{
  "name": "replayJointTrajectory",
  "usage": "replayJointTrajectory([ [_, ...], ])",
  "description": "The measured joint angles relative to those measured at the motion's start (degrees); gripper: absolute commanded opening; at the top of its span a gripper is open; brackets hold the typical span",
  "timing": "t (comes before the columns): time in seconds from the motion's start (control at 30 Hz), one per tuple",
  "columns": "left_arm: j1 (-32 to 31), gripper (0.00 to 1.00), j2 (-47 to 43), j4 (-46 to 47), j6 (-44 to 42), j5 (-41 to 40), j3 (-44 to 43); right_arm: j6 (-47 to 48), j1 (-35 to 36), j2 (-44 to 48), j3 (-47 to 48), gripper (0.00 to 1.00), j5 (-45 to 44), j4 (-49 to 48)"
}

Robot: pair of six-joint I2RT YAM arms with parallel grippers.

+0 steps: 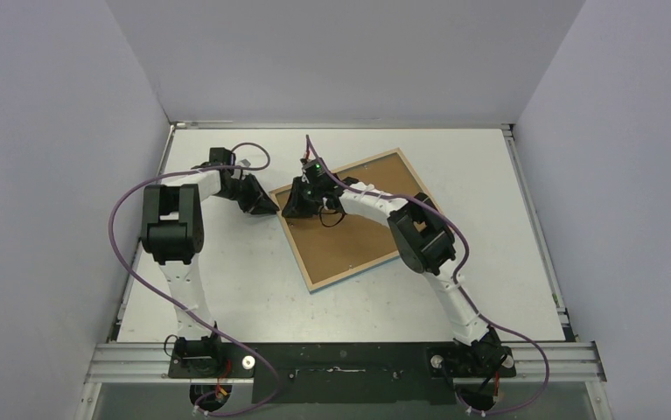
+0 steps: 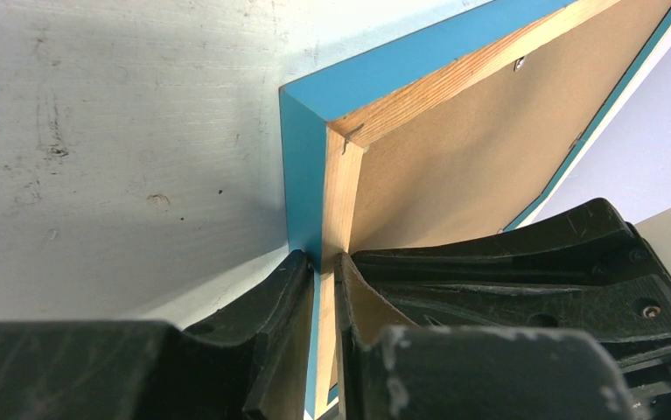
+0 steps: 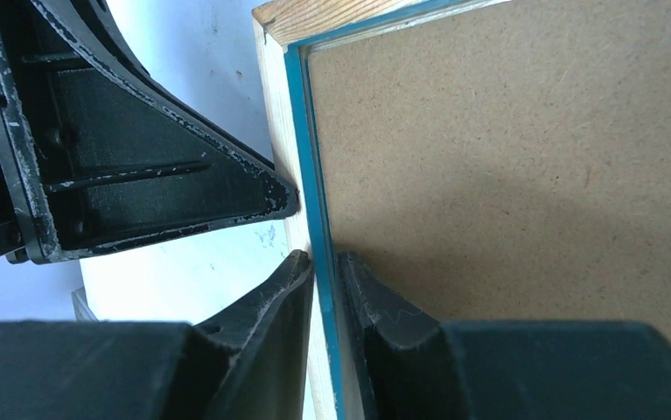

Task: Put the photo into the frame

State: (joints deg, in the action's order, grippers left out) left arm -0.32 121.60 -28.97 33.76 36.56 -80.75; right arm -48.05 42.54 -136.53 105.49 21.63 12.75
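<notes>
White table (image 1: 489, 219), scuffed and speckled close up. One item lies on it: frame (image 2: 301, 175), back up, turned diagonal, middle of table toward the far edge. Brown board (image 1: 375, 179) fills its back. Turquoise sides, pale wood rim on top

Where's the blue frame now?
Top view: the turquoise wooden picture frame lies on the white table, brown back up, left corner pinched by left gripper and right gripper.

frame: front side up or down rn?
Front down. The brown backing board and the wood-coloured back edges of the frame face up; turquoise shows only along the sides.
</notes>
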Motion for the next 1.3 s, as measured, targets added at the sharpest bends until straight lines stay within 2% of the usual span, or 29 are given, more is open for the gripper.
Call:
replayJointTrajectory([
  [0.53, 0.0, 0.13, 0.5, -1.2, -0.2, 0.0, -1.0, 3.0, -0.3, 2.3, -4.3, 0.15, 2.0, -1.2],
  [0.97, 0.0, 0.13, 0.8, -1.7, -0.6, 0.2, -1.4, 4.2, -1.4, 2.2, -6.2, 0.19, 9.2, -4.5],
  [1.3, 0.0, 0.13, 1.2, -2.2, -1.1, 0.8, -1.9, 8.8, -2.4, 1.2, -5.5, 0.2, 14.1, -5.2],
])
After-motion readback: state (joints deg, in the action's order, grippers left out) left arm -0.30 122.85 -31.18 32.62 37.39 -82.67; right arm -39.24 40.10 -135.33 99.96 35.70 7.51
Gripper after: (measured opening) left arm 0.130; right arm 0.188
